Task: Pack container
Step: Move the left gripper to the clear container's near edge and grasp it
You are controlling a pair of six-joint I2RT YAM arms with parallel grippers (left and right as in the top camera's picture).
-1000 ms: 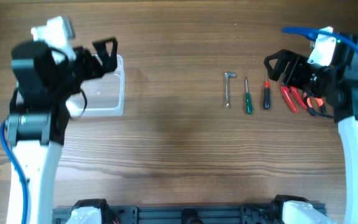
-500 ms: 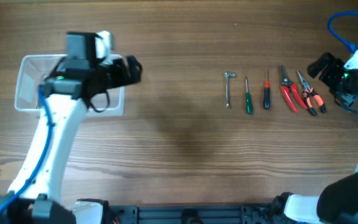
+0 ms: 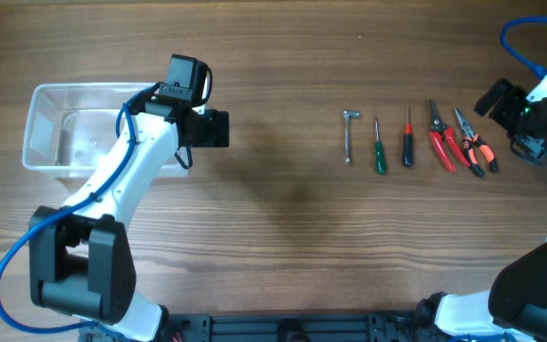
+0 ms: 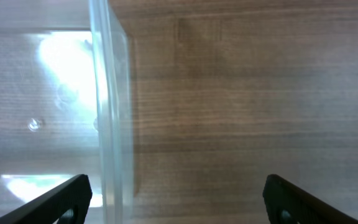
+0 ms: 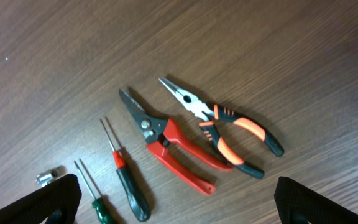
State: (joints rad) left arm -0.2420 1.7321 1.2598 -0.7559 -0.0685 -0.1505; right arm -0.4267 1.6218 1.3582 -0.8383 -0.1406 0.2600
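The clear plastic container stands empty at the far left; its right wall shows in the left wrist view. My left gripper is open and empty just right of that wall, its fingers spanning the wall and bare table. A row of tools lies at the right: a small hex key, a green screwdriver, a red-and-black screwdriver, red pliers and orange-handled pliers. My right gripper is open and empty, raised to the right of the tools.
The right wrist view shows the red pliers, the orange-handled pliers, both screwdrivers and the hex key lying apart on the wooden table.
My left arm has swung from over the container to just past its right wall. My right arm pulled back from the tools toward the right edge a second ago and has since held still.
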